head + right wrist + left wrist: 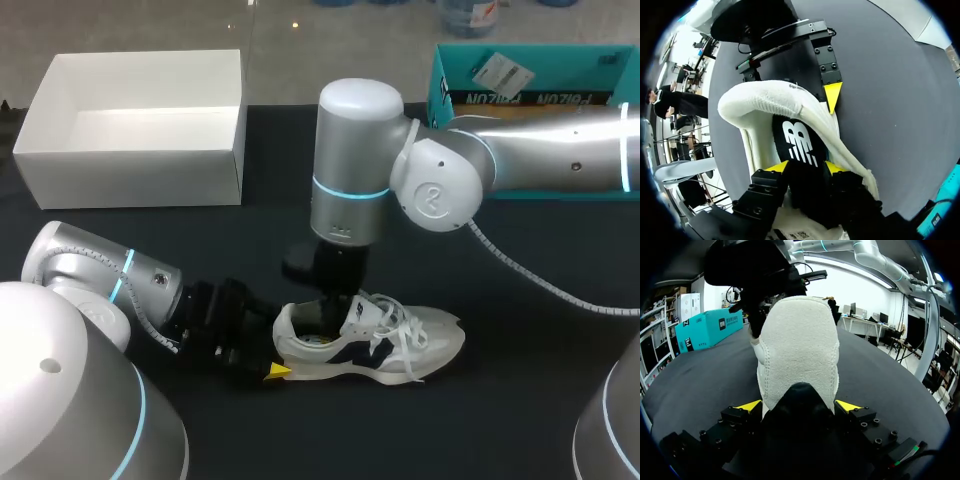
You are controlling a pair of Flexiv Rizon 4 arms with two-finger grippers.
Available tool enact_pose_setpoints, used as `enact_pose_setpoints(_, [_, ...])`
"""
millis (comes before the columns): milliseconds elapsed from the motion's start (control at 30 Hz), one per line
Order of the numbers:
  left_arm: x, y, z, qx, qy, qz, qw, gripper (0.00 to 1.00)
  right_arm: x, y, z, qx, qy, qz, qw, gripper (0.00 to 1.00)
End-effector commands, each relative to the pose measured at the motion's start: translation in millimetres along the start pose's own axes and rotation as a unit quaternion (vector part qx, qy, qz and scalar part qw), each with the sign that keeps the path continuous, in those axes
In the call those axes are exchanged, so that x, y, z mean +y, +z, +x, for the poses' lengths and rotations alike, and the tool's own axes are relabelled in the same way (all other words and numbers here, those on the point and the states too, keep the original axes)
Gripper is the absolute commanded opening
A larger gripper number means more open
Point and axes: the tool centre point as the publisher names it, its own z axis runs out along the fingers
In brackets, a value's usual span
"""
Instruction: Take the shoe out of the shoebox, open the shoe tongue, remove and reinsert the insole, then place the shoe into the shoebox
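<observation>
**Desk:** Where is the shoe right now?

**Me:** I see the shoe [395,340] standing on its sole on the dark tabletop [520,410], in the lower middle of the overhead frame, with its toe toward the right. It is well apart from the white shoebox [130,165], which stands open in the upper left.

**Desk:** And your left side?

**Me:** My left arm comes in from the lower left. My left claw [798,406] is clenched on the heel. In its wrist view, one yellow tip presses each side of the white heel cup.

**Desk:** The right?

**Me:** My right arm enters from the right edge, reaches to the middle and points straight down into the shoe's opening. In its own view, my right claw [805,167] is grasping the black insole [796,140], with a yellow tip on either side. The insole's white logo shows just ahead of the claw, and the rest runs on inside the shoe.

**Desk:** Anything else on there?

**Me:** A teal box [530,95] in the upper right, behind my right arm.
</observation>
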Motion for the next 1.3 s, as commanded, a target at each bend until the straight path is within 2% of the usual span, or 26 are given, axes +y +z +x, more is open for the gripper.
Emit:
enact_pose_setpoints(33, [6,6,1.4,0.000,0.001,-0.002,1.000,0.00,9.6,33,-4.1,0.013,0.000,0.007,1.000,0.43])
enact_pose_setpoints(133, [6,6,1.4,0.000,0.001,-0.002,1.000,0.00,8.4,38,-0.4,0.021,-0.002,0.012,1.000,0.43])
enact_pose_setpoints(233, [6,6,1.4,0.000,0.001,-0.002,1.000,0.00,6.3,39,1.1,0.025,-0.003,0.014,1.000,0.32])
enact_pose_setpoints(267, [6,6,1.4,0.000,0.001,-0.002,1.000,0.00,5.6,39,1.5,0.025,-0.003,0.017,1.000,0.24])
enact_pose_setpoints(300, [6,6,1.4,0.000,0.001,-0.002,1.000,0.00,4.7,38,1.6,0.025,-0.003,0.017,1.000,0.00])
enact_pose_setpoints(633, [6,6,1.4,0.000,0.001,-0.002,1.000,0.00,-0.8,12,-2.7,0.009,-0.008,0.026,1.000,0.00])
enact_pose_setpoints(1300, [6,6,1.4,0.000,0.001,-0.002,1.000,0.00,-8.7,-25,-4.0,-0.021,-0.006,0.008,1.000,0.00])
